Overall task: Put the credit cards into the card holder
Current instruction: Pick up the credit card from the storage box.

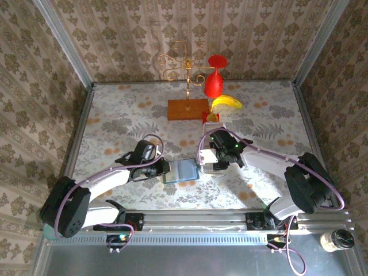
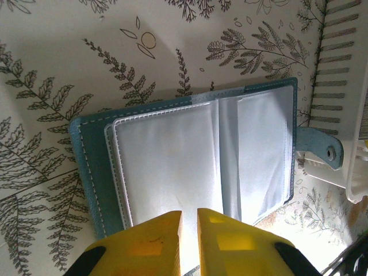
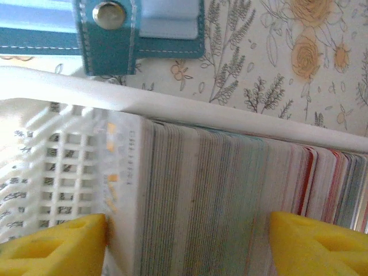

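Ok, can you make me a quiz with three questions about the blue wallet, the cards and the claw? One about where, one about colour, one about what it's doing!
1. Where does the card holder lie?
A. on the table
B. on the wall
C. on the floor

2. What colour is its snap tab?
A. red
B. teal
C. yellow

3. How does the right claw stand?
A. open, a finger on each side of the credit cards
B. shut on one card
C. shut on nothing

Answers:
1. A, it lies open on the flowery table top.
2. B, the tab is teal with a silver stud.
3. A, its yellow fingers stand wide apart with the card row between them.
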Available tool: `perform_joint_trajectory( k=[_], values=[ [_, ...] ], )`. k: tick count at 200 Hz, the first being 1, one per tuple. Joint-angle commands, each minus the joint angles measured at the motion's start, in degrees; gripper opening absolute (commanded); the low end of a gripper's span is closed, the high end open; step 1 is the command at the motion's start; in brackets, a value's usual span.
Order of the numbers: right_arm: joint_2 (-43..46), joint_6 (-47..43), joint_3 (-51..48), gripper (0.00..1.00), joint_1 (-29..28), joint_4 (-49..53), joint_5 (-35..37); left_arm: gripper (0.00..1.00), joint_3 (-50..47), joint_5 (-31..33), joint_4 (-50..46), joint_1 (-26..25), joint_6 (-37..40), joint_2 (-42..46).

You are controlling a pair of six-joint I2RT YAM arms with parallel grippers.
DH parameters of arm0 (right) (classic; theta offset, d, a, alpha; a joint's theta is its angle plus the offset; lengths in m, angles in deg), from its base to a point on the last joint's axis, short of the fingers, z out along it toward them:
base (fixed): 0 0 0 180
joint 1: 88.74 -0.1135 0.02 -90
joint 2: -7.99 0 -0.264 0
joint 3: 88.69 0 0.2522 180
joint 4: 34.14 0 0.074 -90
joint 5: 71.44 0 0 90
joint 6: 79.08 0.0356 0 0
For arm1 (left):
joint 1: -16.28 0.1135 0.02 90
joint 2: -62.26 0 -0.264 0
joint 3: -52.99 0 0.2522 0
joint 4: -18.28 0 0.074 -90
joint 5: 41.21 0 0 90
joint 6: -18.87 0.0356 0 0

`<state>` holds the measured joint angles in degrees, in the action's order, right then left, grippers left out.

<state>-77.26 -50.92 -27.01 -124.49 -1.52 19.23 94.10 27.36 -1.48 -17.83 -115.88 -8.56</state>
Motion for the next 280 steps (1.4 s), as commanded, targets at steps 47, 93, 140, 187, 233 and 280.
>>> perform_joint_trajectory(
  k=[47,93,140,187,233,280],
  values=[
    [3.0,-1.0,-1.6,0.48,-0.8,0.0,0.8,0.12,-1.3,-0.7,2.2,-1.2,0.1,-2.2],
    [4.3,-0.6,-1.8,0.38,-1.0,0.7,0.7,0.11,-1.8,0.0,2.3,-1.8,-0.2,-2.0],
    [5.1,-0.2,-2.3,0.33,-1.1,0.0,1.4,0.1,-1.7,0.1,2.2,-2.3,-0.3,-2.4],
    [5.1,0.3,-2.5,0.39,-1.0,-0.9,1.7,0.09,-1.7,0.4,2.1,-2.6,-0.5,-2.5],
    [4.1,0.7,-2.0,0.47,-1.3,-2.2,2.8,0.08,-1.7,0.5,1.9,-2.9,-0.5,-2.3],
    [0.4,0.8,-1.3,0.59,-2.3,-3.9,3.8,0.07,-1.9,0.7,1.7,-2.9,-0.7,-1.6]
  ],
)
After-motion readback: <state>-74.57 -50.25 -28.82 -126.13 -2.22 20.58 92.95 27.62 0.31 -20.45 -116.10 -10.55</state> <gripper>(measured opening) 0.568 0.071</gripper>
